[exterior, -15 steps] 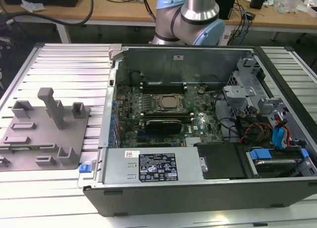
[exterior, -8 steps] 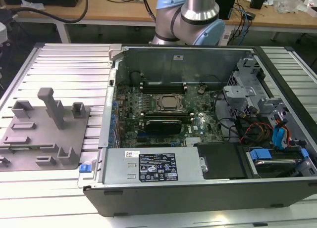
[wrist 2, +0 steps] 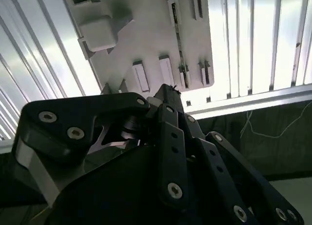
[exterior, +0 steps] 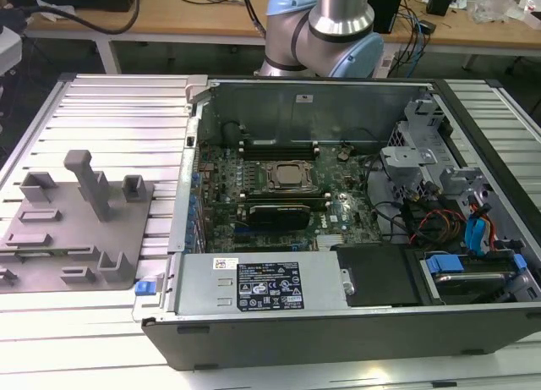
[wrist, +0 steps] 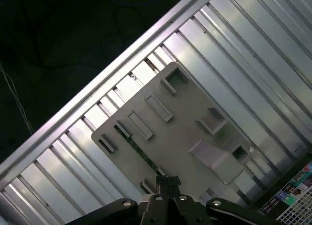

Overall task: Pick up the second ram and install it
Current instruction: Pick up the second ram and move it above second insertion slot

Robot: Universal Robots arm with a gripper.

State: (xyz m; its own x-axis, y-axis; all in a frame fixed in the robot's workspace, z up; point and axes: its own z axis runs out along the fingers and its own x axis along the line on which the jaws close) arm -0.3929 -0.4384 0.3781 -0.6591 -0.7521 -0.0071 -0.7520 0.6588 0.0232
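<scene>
**Ana:** Where is the second ram (wrist: 139,149)?

**Ben:** In the first wrist view it is a thin green line. It lies in a long slot of the grey plate (wrist: 185,137). I see just its edge, so its chips are hidden.

**Ana:** And in the second wrist view?

**Ben:** There it is only a thin dark line (wrist 2: 179,47) in the plate (wrist 2: 146,34). The green is hard to make out.

**Ana:** What does the exterior view show?

**Ben:** The plate (exterior: 76,238) lies on the ribbed table (exterior: 110,111), at the exterior view's left. It is beside the open computer case (exterior: 338,331), and the picture edge cuts off its end. The slots are too small there to tell what lies in them.

**Ana:** How is the gripper (wrist: 165,180)?

**Ben:** Its two black fingers are pressed together at the tips. It hangs over the plate, with the tips near one end of the green stick. I cannot tell how high it is. In the second wrist view the gripper (wrist 2: 166,92) and its black links hide part of the plate.

**Ana:** And the arm (exterior: 338,18)?

**Ben:** It stands behind the case, and the top of the exterior view cuts it off. Inside the case are the processor (exterior: 287,177) and the long black sockets (exterior: 279,143). It is too dark to tell what sits in them.
</scene>
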